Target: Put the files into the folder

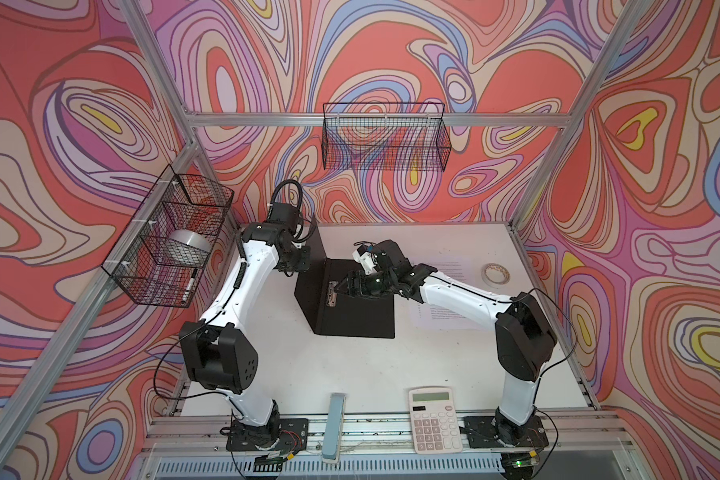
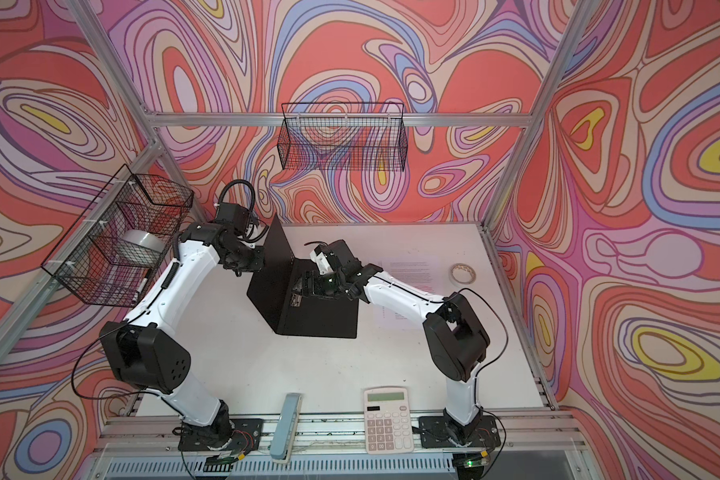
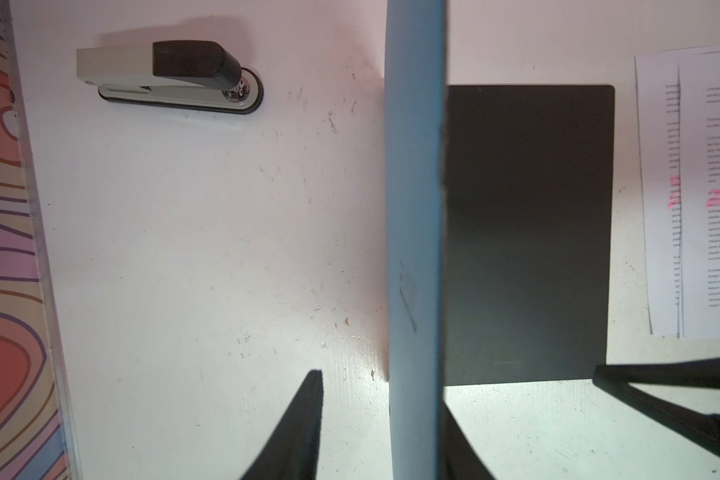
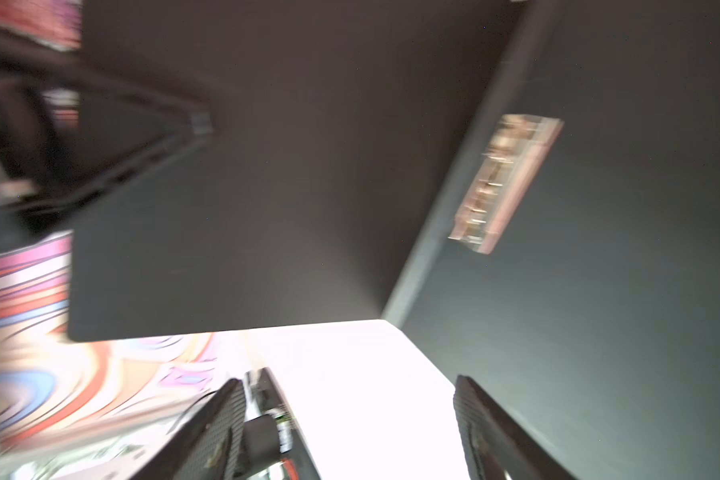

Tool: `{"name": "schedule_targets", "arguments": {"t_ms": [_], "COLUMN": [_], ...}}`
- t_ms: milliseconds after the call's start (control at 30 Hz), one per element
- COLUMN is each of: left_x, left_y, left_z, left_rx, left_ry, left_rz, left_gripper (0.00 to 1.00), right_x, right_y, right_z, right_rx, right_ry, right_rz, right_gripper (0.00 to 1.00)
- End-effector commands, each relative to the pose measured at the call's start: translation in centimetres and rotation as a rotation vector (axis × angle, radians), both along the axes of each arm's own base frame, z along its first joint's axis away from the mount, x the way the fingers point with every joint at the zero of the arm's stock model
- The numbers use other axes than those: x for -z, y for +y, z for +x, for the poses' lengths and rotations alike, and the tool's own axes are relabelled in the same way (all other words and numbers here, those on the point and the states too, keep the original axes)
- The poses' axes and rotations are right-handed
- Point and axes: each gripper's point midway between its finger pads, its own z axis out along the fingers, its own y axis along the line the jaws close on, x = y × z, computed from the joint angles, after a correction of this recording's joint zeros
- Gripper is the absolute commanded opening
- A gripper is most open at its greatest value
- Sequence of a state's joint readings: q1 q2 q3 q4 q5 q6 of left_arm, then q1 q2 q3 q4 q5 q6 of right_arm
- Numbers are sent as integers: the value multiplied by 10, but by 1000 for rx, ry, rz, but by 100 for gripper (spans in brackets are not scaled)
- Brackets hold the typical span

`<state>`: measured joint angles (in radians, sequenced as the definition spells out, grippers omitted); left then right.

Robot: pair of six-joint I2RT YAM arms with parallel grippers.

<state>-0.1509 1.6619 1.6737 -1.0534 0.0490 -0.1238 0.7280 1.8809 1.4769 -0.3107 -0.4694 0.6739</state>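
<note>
On the table [image 1: 350,374], left of centre, the folder [image 1: 358,316] lies open black side up, raised cover [image 3: 414,166] standing near upright; the files [image 1: 454,268] lie flat on the table just beside its right edge, partly under the right arm, none inside yet. Main risk judged from here: the cover isn't really pinned, so it can flop back onto the flat half and shut the folder before any sheet goes in, or tip outward and drag the whole folder. Second: right gripper [image 1: 341,289] hangs right over the metal clip [image 1: 330,295]; a bump there would shove the folder toward the files and skew the stack. Third: thin sheets flat on a bare table are hard to pick, likely to fan or crease. Now the left gripper [image 3: 382,386]: fingers [image 3: 300,424] straddle the cover's free edge, partly apart; one sits against the black inner face, the other shows a clear gap to the blue face, so no clamp visible. On the right gripper, fingers [image 4: 221,428] are wide apart, nothing between them, holding nothing; contact with clip or folder can't be told
</note>
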Motion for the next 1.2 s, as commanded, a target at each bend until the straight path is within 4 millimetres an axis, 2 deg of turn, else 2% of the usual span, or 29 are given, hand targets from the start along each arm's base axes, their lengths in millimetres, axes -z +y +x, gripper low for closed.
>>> {"name": "schedule_targets", "arguments": {"t_ms": [0,233,400,500,700,833,1000,1167], "left_x": [1,10,14,14,15,17,29,29], "left_y": [2,1,3,3,0,-8,-9,-9], "left_z": [-18,-29,-35,-40,-52,-61,-65,-66], "left_rx": [-1,-5,-18,-20,-8,23,20,2], "left_ry": [36,77,104,119,133,125,121,123], "left_rz": [-33,-112,-184,-214,-255,-307,-312,-325], "left_gripper": [32,19,5,0,0,0,0,0], "right_x": [26,50,60,65,72,76,81,93], "right_y": [-20,-12,-9,-6,1,6,9,7], "right_z": [6,9,13,15,16,15,13,10], "right_rx": [52,31,24,22,3,-13,-23,-31], "right_ry": [-11,35,46,51,69,87,113,157], "right_rz": [-171,-199,-209,-214,-202,-191,-180,-210], "right_gripper": [81,67,67,66,63,57,55,43]}}
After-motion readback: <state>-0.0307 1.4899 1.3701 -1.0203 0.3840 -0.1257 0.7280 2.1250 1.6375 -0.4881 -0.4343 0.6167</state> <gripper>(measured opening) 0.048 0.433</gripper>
